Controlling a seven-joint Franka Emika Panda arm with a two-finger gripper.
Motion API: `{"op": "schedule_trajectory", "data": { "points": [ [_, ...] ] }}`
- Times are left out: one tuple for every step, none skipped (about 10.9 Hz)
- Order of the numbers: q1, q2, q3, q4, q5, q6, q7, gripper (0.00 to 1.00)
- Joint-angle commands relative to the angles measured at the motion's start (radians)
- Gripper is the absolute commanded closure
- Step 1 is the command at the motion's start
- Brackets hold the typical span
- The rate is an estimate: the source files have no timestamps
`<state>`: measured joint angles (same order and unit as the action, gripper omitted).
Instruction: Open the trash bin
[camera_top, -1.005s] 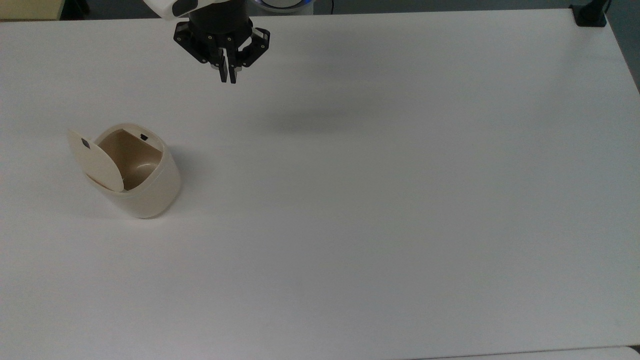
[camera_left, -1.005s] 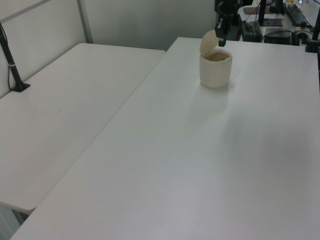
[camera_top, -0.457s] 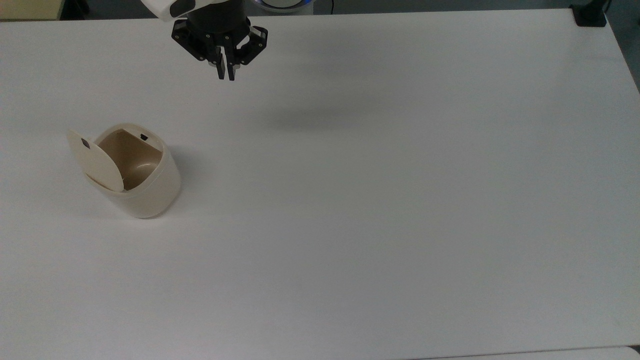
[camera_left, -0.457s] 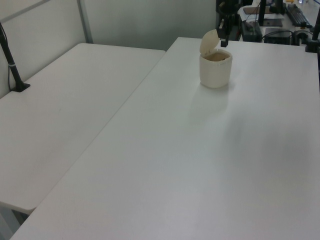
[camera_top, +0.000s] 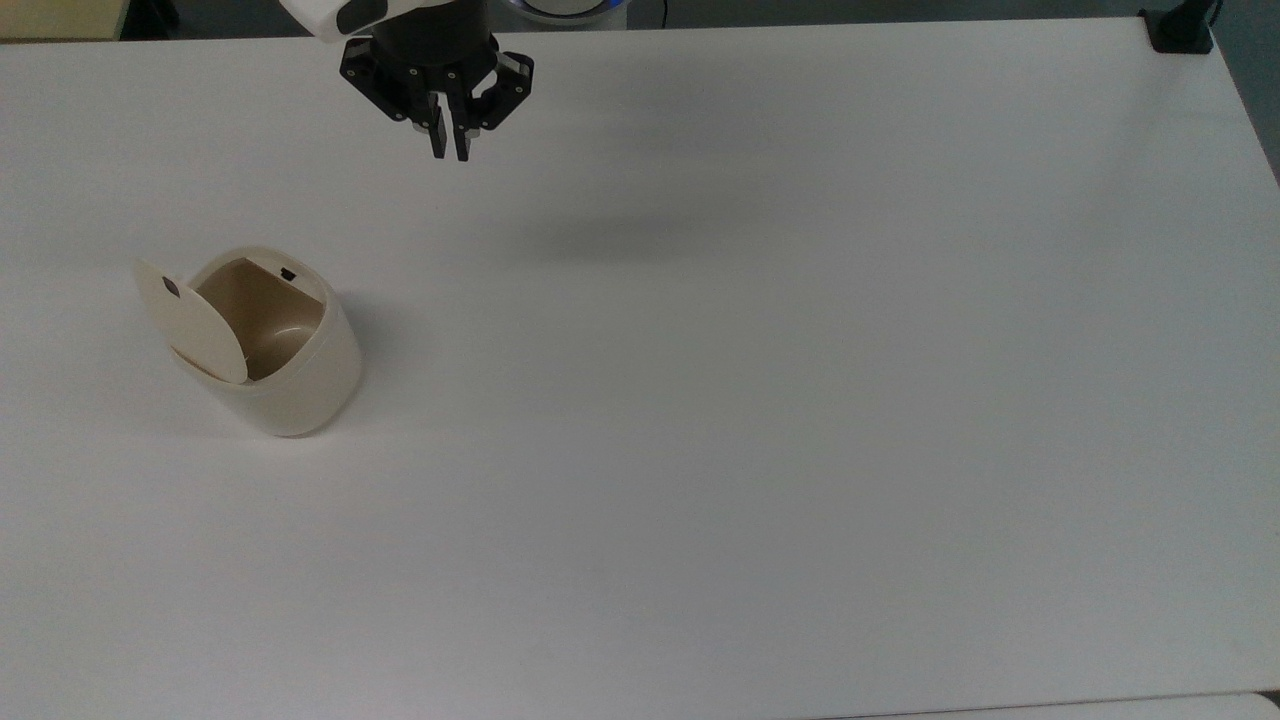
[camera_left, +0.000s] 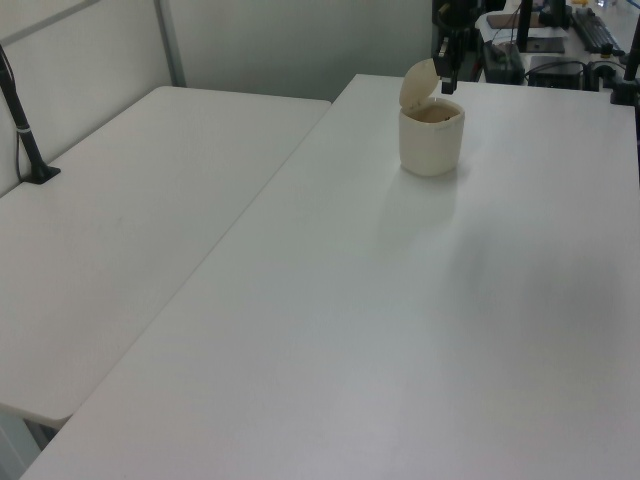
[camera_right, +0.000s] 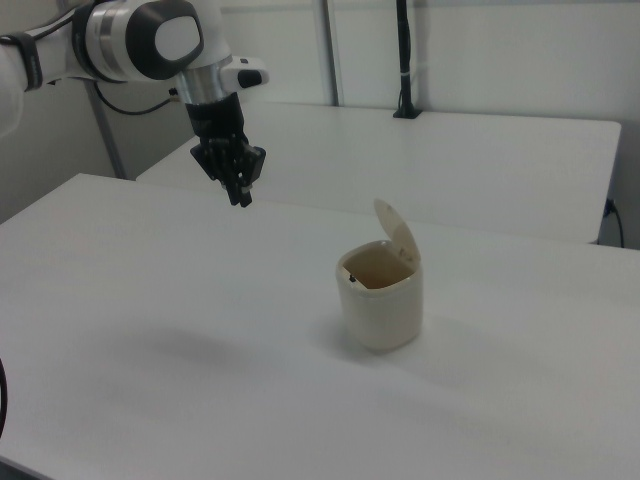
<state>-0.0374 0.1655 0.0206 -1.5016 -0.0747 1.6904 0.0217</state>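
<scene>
White laminate covers the worktop (camera_top: 760, 420), matte and bare apart from the trash bin (camera_top: 265, 345), which stands in the left part of the top view with its lid (camera_top: 190, 320) tipped up and its brownish inside showing. Up at the top edge of the top view, left of centre, the black pincer (camera_top: 448, 150) hangs above the surface, well apart from the bin, fingers slightly apart with nothing between them. A second white table (camera_left: 130, 220) adjoins at the left view's left, with pale wall panels behind.
</scene>
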Motion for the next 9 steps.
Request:
{"op": "schedule_trajectory", "data": {
  "points": [
    [0.007,-0.030,-0.013,-0.017,-0.014,-0.021,0.001,0.68],
    [0.004,-0.035,-0.013,-0.017,-0.013,-0.021,-0.002,0.68],
    [0.002,-0.037,-0.013,-0.019,-0.013,-0.021,-0.003,0.68],
    [0.002,-0.038,-0.013,-0.019,-0.010,-0.021,-0.008,0.68],
    [0.008,-0.038,-0.010,-0.019,-0.008,-0.021,-0.008,0.68],
    [0.013,-0.038,-0.004,-0.019,-0.007,-0.021,0.000,0.68],
    [0.022,-0.040,-0.002,-0.019,-0.005,-0.021,0.006,0.68],
    [0.054,-0.047,-0.004,-0.019,-0.004,-0.023,0.007,0.68],
    [0.060,-0.069,-0.002,-0.020,-0.002,-0.025,0.007,0.68]
  ]
}}
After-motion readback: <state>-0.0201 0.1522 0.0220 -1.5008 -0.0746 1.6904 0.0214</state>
